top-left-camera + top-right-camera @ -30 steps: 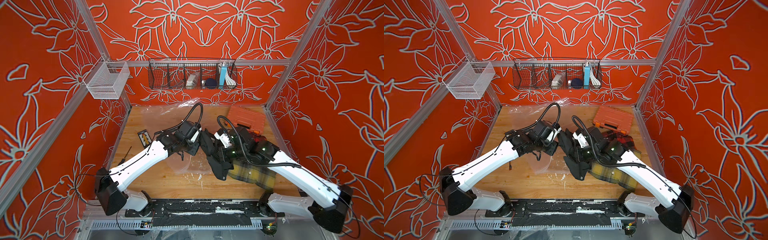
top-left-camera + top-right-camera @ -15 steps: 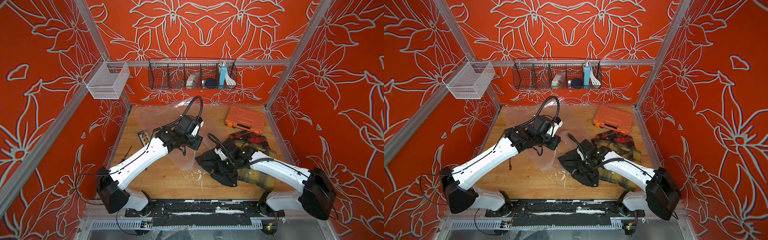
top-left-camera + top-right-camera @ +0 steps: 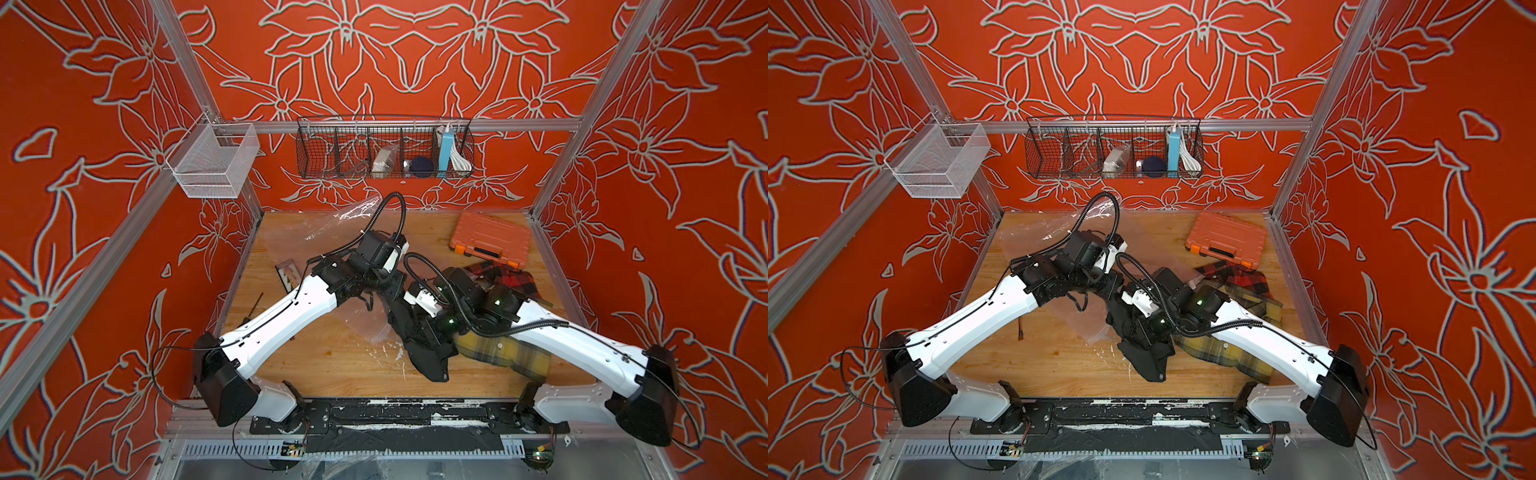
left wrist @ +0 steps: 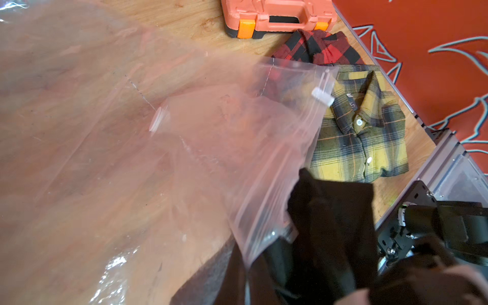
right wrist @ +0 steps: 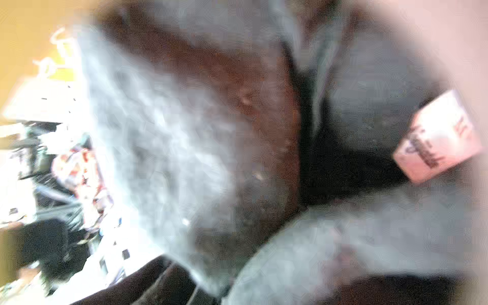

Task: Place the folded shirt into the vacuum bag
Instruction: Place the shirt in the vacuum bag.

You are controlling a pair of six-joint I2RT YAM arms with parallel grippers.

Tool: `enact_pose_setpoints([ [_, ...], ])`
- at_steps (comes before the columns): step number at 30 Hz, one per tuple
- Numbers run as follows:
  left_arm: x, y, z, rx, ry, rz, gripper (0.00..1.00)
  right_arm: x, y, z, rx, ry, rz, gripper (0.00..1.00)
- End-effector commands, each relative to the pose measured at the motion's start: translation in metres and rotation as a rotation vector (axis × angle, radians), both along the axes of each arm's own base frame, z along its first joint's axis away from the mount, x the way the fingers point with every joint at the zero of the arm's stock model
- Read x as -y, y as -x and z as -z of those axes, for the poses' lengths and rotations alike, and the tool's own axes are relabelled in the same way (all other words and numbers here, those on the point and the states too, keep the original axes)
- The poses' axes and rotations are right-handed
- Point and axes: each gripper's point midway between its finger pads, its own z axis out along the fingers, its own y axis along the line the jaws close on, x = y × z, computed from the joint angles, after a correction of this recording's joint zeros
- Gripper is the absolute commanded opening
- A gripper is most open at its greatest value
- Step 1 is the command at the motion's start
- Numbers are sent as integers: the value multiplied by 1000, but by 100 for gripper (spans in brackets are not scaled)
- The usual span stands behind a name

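Note:
The vacuum bag (image 4: 158, 163) is clear plastic spread over the left and middle of the wooden table, with a white slider clip (image 4: 158, 122) and a zip strip (image 4: 277, 184). My left gripper (image 3: 392, 287) is shut on the zip edge and holds it lifted. The folded shirt (image 3: 424, 353), a black one, hangs crumpled from my right gripper (image 3: 417, 328), which is shut on it beside the bag's lifted mouth. In the left wrist view the black shirt (image 4: 332, 224) sits against the zip edge. In the right wrist view blurred black cloth (image 5: 343, 158) fills the frame and hides the jaws.
A yellow plaid shirt (image 3: 498, 353) and a red plaid shirt (image 3: 503, 276) lie at the right under my right arm. An orange tool case (image 3: 490, 239) sits at the back right. A small card (image 3: 289, 272) lies at the left. Wire baskets (image 3: 384, 147) hang on the back wall.
Half a second ago my right arm was low with the black shirt on the table; now it is raised and the shirt hangs by the bag's mouth. My left gripper has kept hold of the bag.

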Motion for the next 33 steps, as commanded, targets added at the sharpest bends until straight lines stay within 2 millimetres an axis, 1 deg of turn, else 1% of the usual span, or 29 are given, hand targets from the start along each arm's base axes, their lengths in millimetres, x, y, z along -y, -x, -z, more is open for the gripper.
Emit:
enact_pose_setpoints([
  [1,8,2,-12,21,64,31,0,-16,-7,15,-86,-66,-55,0],
  [3,10,7,-12,11,77,51,0,-2,-28,42,-91,32,31,0],
  [4,10,8,-11,5,81,57,0,5,-37,50,-80,65,68,0],
  [6,10,14,-10,-7,91,72,0,30,-61,69,-56,168,185,0],
  [8,8,20,-7,-12,96,80,0,59,-77,88,-58,284,277,0],
  [9,6,23,-5,-16,96,82,0,73,-80,99,-61,353,307,0],
  [11,4,27,-2,-20,101,86,0,84,-81,112,-65,420,318,0],
  [13,7,32,0,-27,128,110,0,81,-80,113,-55,437,300,0],
  [15,13,35,-2,-32,159,136,0,68,-81,99,-29,399,267,0],
  [17,16,36,-4,-31,180,147,0,41,-79,68,32,283,199,0],
  [19,18,35,-5,-26,185,152,0,11,-71,36,64,123,111,0],
  [20,19,34,-5,-25,185,153,0,0,-68,26,71,63,83,0],
  [21,19,34,-5,-25,185,153,0,-6,-66,22,80,35,62,0],
  [22,19,34,-4,-28,183,152,0,-10,-67,24,90,29,41,0],
  [23,19,34,-4,-28,183,153,0,-10,-69,31,103,41,30,0],
  [26,18,34,0,-30,183,145,0,-6,-78,68,111,132,29,0],
  [28,18,34,1,-36,183,143,0,-5,-81,85,102,177,30,0],
  [31,17,36,2,-40,184,140,0,-3,-88,97,114,211,48,0],
  [33,16,36,2,-36,183,138,0,-4,-90,95,111,218,49,0],
])
